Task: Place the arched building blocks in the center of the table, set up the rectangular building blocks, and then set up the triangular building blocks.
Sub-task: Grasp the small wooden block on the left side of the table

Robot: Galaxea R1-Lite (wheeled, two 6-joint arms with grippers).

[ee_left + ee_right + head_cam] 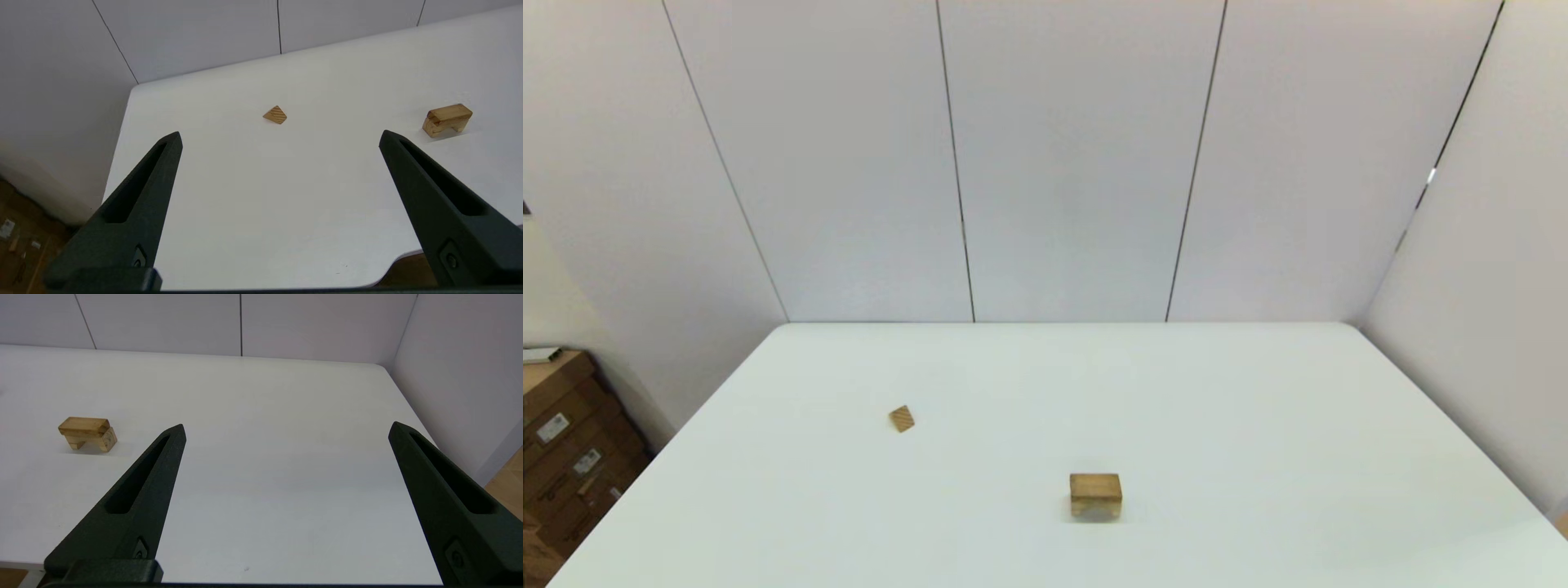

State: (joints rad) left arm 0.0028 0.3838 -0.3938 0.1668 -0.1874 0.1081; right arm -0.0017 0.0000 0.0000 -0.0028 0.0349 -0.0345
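Arch (1095,507): near the middle of the table (1258,425), cut-out facing down, standing on its two feet.
Slab (1095,487): lying flat on top of the arch, apparently flush with it.
Wedge (901,419): alone, well to the left of the stack, lying on the table.
Left gripper (279,139): fingers spread wide, holding nothing, back over the near edge.
Right gripper (287,430): spread wide too, holding nothing, to the right of the stack.

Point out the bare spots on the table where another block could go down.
The table is bare across the robot's whole right side, from the stacked rectangular block on the arched block to the right edge. Bare too between that stack and the triangular block. Nowhere is crowded.
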